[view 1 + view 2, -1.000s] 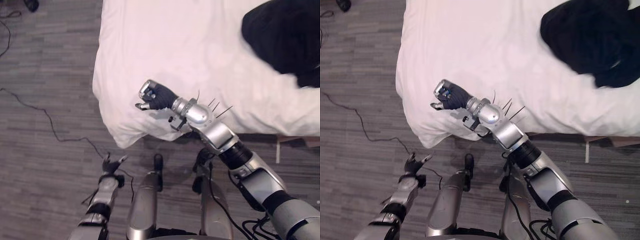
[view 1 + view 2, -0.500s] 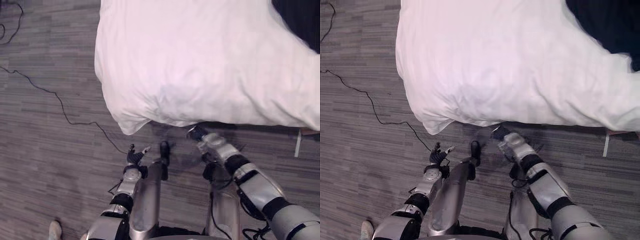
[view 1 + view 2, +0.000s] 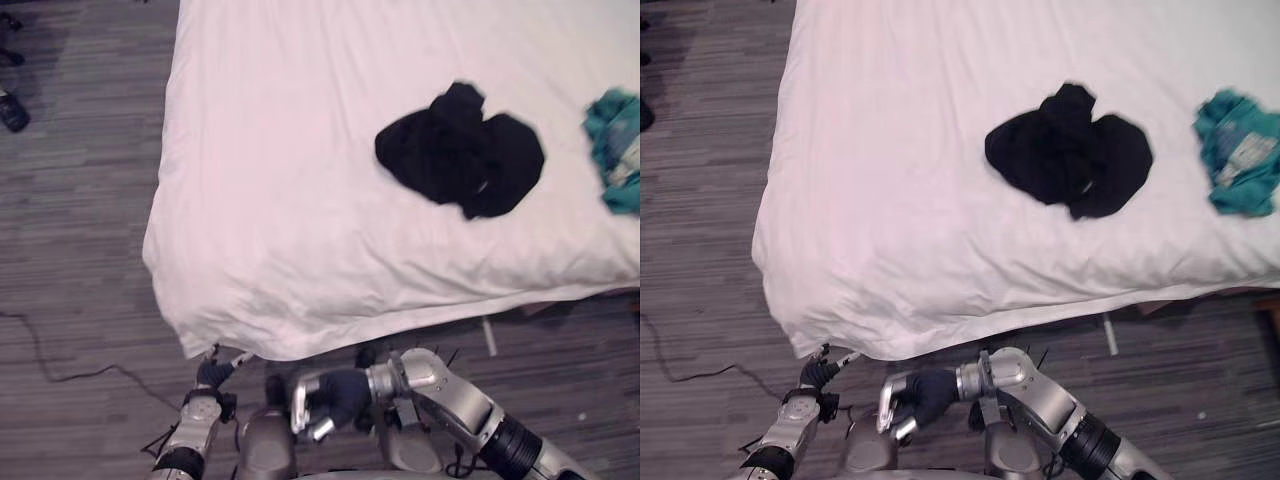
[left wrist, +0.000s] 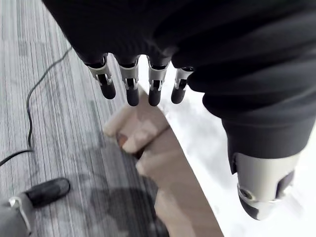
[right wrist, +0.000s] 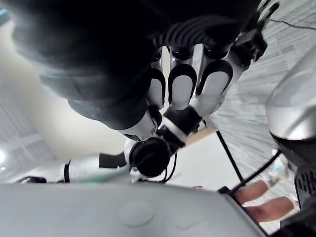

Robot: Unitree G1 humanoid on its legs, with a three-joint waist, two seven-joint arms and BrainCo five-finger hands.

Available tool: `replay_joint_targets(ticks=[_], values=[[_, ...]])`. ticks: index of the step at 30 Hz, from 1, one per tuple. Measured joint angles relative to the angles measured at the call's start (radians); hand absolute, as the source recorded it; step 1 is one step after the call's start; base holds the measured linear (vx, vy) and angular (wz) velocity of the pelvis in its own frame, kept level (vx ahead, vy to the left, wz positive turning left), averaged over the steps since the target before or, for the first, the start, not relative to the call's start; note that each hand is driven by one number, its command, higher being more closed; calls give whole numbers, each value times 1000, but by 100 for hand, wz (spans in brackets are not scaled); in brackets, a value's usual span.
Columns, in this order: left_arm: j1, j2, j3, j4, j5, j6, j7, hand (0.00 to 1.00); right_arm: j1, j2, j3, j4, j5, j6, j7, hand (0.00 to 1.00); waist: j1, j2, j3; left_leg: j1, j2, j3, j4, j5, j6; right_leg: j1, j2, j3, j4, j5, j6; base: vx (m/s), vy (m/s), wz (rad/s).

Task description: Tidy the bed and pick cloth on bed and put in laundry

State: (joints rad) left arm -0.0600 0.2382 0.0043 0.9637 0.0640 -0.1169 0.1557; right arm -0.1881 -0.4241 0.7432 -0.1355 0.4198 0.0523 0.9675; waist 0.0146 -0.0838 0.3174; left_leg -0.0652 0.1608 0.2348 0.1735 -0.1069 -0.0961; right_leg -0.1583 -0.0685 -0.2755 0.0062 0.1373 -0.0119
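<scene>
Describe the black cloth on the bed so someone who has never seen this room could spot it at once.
Start at the big bed with its plain white cover. Back from the near edge, a crumpled black cloth lies on top of the cover. Its only neighbour is a smaller teal cloth further to the robot's right; this one is solid black and larger.

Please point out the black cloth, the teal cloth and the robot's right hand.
black cloth [image 3: 460, 155]: left eye view, middle of the heap.
teal cloth [image 3: 1238, 150]: right eye view, middle of the bundle.
right hand [image 3: 340, 392]: left eye view, its dark cover.
</scene>
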Motion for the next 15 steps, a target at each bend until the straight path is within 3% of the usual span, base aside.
replay_joint_targets(ticks=[3, 6, 9, 11, 12, 13, 15], values=[[50, -5, -2, 33, 59, 16, -37, 0, -26, -9, -46, -2, 35, 0, -10, 100, 5, -23, -31, 33, -4, 17, 0, -10, -5, 56, 3, 14, -62, 32, 9, 27, 90, -12], [83, -5, -2, 62, 90, 24, -73, 0, -84, 5, -126, 1, 112, -2, -20, 100, 27, -11, -52, 36, -6, 28, 4, -25, 0, 65, -2, 37, -79, 44, 19, -40, 85, -19], [93, -11, -4, 66, 106, 27, -92, 0, -187, 71, -226, 60, 172, -6, -65, 100, 30, 8, -54, 29, -7, 26, 18, -30, 4, 64, -5, 39, -79, 47, 22, -61, 59, -3], [78, -13, -13, 64, 106, 34, -92, 0, -271, 114, -280, 130, 182, -7, -122, 100, 33, 36, -36, -2, -6, 14, 42, -31, 3, 47, -6, 34, -74, 49, 23, -63, 14, 10], [67, -17, -13, 58, 105, 34, -91, 0, -315, 128, -303, 161, 185, -8, -143, 100, 34, 34, -28, -21, -5, 12, 57, -31, 3, 33, -7, 32, -66, 50, 24, -140, 27, 13], [39, -26, -14, 56, 104, 34, -90, 0, -375, 140, -336, 201, 187, -14, -182, 100, 37, 65, 5, -60, -6, 9, 84, -32, 4, -2, -12, 31, -43, 50, 24, -168, 36, 13], [-12, -38, -44, 40, 103, 32, -86, 0, -474, 142, -384, 260, 185, -44, -251, 100, 54, 101, 62, -118, -10, -5, 126, -33, 7, -64, -23, 28, -1, 50, 24, -180, 35, 13]])
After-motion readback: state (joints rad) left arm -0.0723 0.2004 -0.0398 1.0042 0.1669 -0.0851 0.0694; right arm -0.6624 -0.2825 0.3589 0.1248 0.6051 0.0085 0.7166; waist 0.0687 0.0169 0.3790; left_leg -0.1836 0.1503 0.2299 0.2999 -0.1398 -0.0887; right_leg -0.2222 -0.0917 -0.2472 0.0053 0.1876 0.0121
